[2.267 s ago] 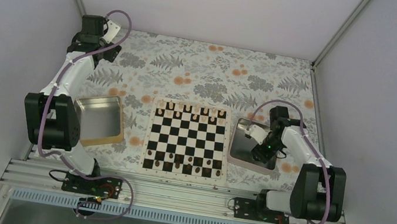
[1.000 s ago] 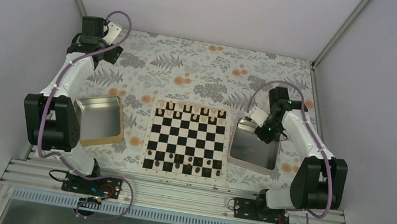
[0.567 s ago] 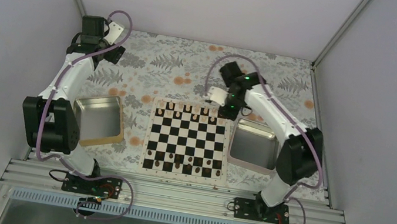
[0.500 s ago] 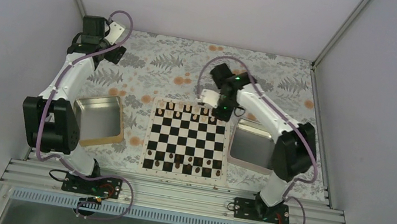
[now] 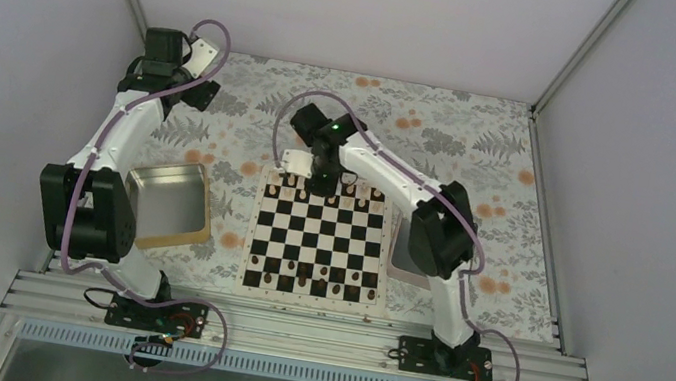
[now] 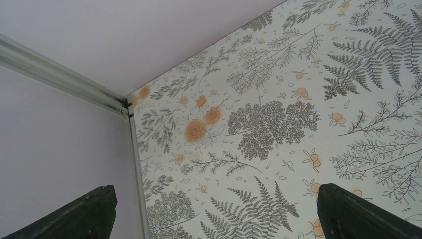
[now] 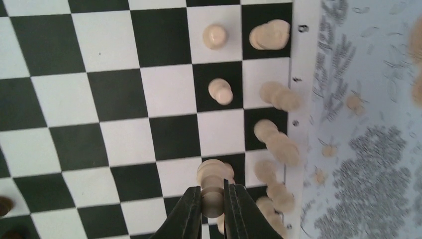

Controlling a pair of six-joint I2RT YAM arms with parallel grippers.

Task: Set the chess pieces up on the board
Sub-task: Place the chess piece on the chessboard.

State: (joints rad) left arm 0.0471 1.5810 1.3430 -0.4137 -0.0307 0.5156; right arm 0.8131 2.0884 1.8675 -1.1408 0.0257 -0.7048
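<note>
Fern-and-flower printed cloth covers the desk (image 5: 501, 154), which is walled by plain pale panels. At its middle lies the flat black-and-white checkered chessboard (image 5: 317, 238). Tiny pale tan wooden chessmen (image 7: 276, 94) line its far edge row, with several more on the next row in. Dark brown wooden chessmen (image 5: 311, 278) stand along the near rows. The right tool (image 7: 213, 209) hangs over the far rows, left of centre, pinching one pale tan chessman (image 7: 213, 199). A square steel tray (image 5: 168, 206) sits just left of the board. A second steel tray (image 5: 397, 260) lies just right of it, partly hidden by the right arm. The left tool (image 6: 216, 199), jaws spread wide, is up near the desk's far left corner.
</note>
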